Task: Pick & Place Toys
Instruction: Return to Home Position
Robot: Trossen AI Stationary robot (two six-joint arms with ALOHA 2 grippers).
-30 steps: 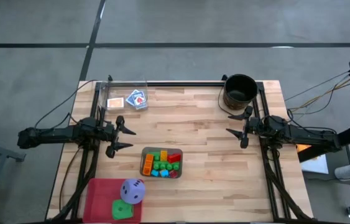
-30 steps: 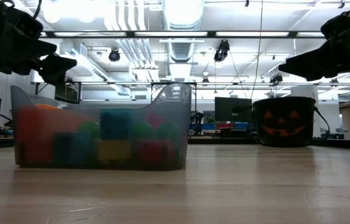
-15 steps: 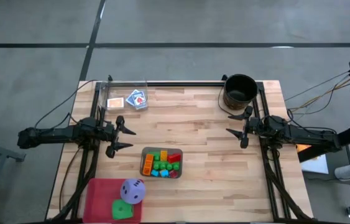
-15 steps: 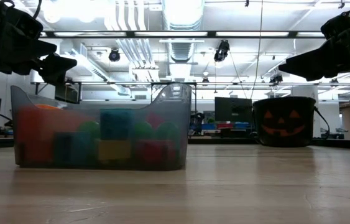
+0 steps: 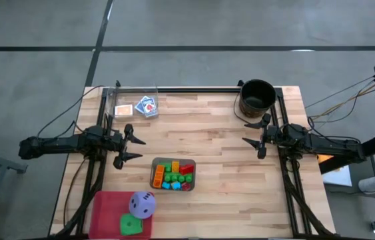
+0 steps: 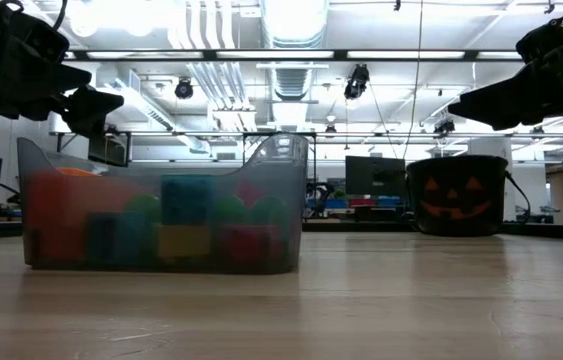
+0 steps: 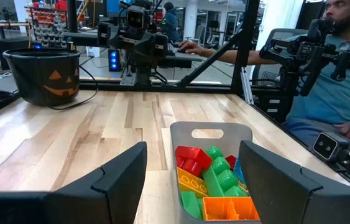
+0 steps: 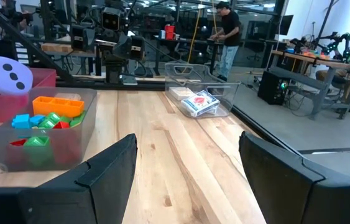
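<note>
Small bright blocks (image 5: 173, 175) lie heaped in a grey tray (image 5: 154, 173) at the table's middle near side; the left wrist view shows the blocks (image 7: 209, 180) and the right wrist view shows the tray (image 8: 38, 134). A purple die (image 5: 142, 205) and a green die (image 5: 130, 225) rest on a pink box (image 5: 107, 210) at the near left. Cards (image 5: 146, 105) lie in a clear tray (image 5: 134, 100) at the far left. My left gripper (image 5: 136, 149) hovers open at the left, my right gripper (image 5: 250, 133) open at the right; both point inward, holding nothing.
A black pumpkin-face bucket (image 5: 257, 97) stands at the far right corner, and the low view shows the bucket (image 6: 458, 195) too. Bare wood lies between the two grippers. A person (image 7: 342, 74) sits beyond the table's edge in the left wrist view; another stands far off (image 8: 227, 34).
</note>
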